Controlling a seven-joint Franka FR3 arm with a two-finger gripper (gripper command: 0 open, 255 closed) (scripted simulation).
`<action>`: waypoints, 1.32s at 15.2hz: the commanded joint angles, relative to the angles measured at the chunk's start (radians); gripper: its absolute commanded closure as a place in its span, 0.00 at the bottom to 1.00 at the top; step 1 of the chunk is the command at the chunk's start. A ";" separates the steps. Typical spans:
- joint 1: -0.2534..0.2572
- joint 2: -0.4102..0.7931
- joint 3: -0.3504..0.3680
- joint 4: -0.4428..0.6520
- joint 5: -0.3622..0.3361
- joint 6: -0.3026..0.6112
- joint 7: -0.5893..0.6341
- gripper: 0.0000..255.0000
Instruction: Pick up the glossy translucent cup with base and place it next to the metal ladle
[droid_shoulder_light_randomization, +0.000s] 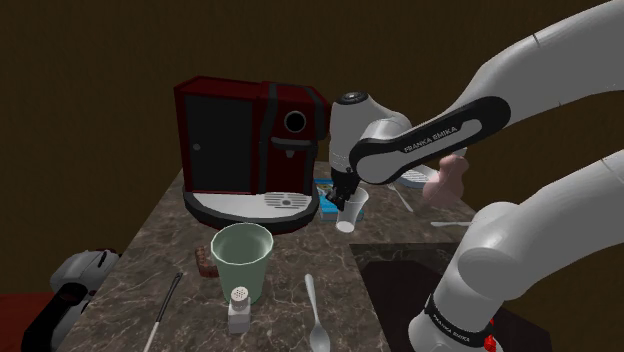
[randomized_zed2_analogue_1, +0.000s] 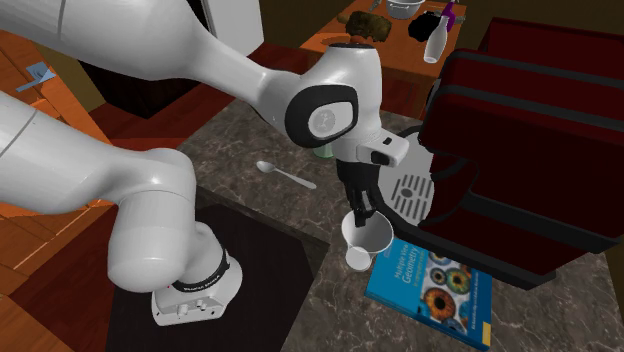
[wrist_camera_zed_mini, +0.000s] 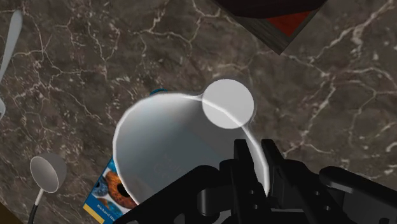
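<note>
Red coffee machine (droid_shoulder_light_randomization: 240, 130) stands beside the whitish cup (randomized_zed2_analogue_1: 366, 238); pincer (randomized_zed2_analogue_1: 361, 212) clamped on its rim, blue book (randomized_zed2_analogue_1: 430, 285) below.

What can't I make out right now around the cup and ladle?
Book: wrist view, the cup covers most of it.
Ladle: wrist view, cut off by the picture's edge.
Green cup: second exterior view, the arm hides nearly all of it.
</note>
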 joint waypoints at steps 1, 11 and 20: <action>0.000 0.000 0.000 0.000 0.000 0.000 0.000 1.00; 0.016 -0.067 -0.008 0.065 0.031 -0.127 -0.045 1.00; 0.025 -0.115 -0.012 0.154 0.053 -0.260 -0.086 1.00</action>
